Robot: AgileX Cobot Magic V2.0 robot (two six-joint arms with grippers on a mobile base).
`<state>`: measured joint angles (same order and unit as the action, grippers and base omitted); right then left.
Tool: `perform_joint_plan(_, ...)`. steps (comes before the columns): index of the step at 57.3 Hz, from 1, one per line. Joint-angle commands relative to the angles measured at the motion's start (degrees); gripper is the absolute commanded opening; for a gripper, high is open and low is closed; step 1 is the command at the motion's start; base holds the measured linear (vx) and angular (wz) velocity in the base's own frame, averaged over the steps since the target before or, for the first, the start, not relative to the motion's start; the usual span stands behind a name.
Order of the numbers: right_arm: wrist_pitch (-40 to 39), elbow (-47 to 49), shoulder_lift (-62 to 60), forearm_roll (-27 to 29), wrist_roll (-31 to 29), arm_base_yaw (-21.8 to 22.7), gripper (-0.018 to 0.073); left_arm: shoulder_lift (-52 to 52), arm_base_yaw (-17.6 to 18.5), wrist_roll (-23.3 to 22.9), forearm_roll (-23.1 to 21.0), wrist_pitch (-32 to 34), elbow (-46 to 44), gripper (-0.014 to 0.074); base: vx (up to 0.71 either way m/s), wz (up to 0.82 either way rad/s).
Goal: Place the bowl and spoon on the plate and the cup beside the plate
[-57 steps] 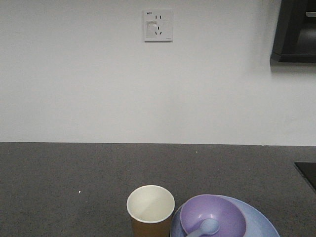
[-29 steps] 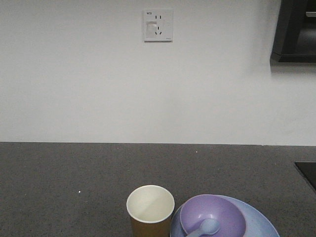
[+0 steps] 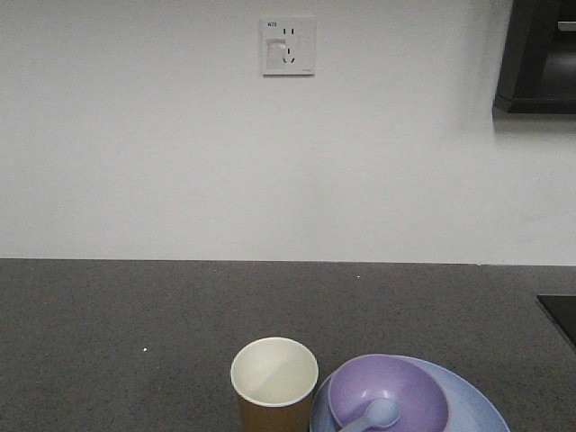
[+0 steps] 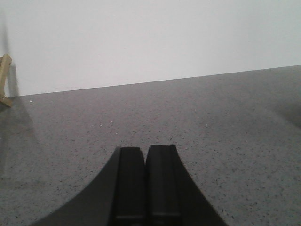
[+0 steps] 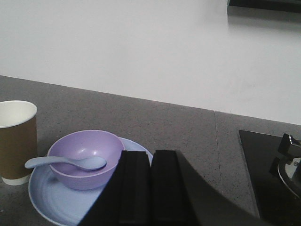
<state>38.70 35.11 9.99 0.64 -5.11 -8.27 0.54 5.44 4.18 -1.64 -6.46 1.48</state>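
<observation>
The lavender bowl (image 3: 388,393) (image 5: 84,157) sits on the pale blue plate (image 3: 472,405) (image 5: 61,200). The pale blue spoon (image 3: 376,415) (image 5: 70,163) lies with its scoop inside the bowl and its handle sticking out over the rim to the left. The brown paper cup (image 3: 274,382) (image 5: 16,141) stands upright just left of the plate. My right gripper (image 5: 150,153) is shut and empty, held well above the counter and back from the plate. My left gripper (image 4: 146,149) is shut and empty over bare counter, away from the objects.
The dark speckled counter (image 3: 135,315) runs back to a white wall with a socket (image 3: 288,46). A black cooktop (image 5: 268,174) with a metal fitting lies to the right. A wooden object (image 4: 4,80) stands at the far left.
</observation>
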Motion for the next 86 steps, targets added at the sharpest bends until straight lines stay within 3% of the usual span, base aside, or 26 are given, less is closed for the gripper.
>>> perform_joint_plan(1,-4.53,1.51,1.12,-0.30,-0.42,0.10,-0.0008,0.90,-0.09,0.07,-0.47,4.31,-1.41,-0.0003,0.00,0.00)
perform_joint_plan(8,-10.70,-4.07,0.86,0.12,0.18,0.10,-0.0008,0.90,-0.09,0.07,-0.47,4.31,-1.41,-0.0003,0.00,0.00)
perform_joint_plan(11,-19.22,-12.90,-0.77,1.57,1.55,0.14,-0.0008,0.90,-0.09,0.07,-0.47,4.27,-1.41,-0.0003,0.00,0.00)
perform_joint_plan(18,-29.98,-25.41,-4.07,1.63,3.30,0.14,-0.0008,0.90,-0.09,0.07,-0.47,4.27,-1.41,-0.0003,0.00,0.00)
perform_joint_plan(26,-37.48,-35.94,-10.20,-0.19,3.88,0.52,-0.0008,0.90,-0.09,0.07,-0.47,4.25,-1.48,-0.0003,0.00,0.00)
perform_joint_plan(32,-35.51,-37.06,-10.67,0.73,7.15,4.14,-0.0008,0.96,-0.09,0.07,-0.47,4.10,-1.48,-0.0003,0.00,0.00)
perform_joint_plan(41,-35.09,-37.12,-10.94,-0.64,7.24,8.16,-0.0008,0.96,-0.09,0.07,-0.47,3.86,-1.48,-0.0003,0.00,0.00)
perform_joint_plan(86,-34.97,-37.12,-10.98,-0.64,7.24,8.11,-0.0008,0.96,-0.09,0.07,-0.47,3.86,-1.48,-0.0003,0.00,0.00)
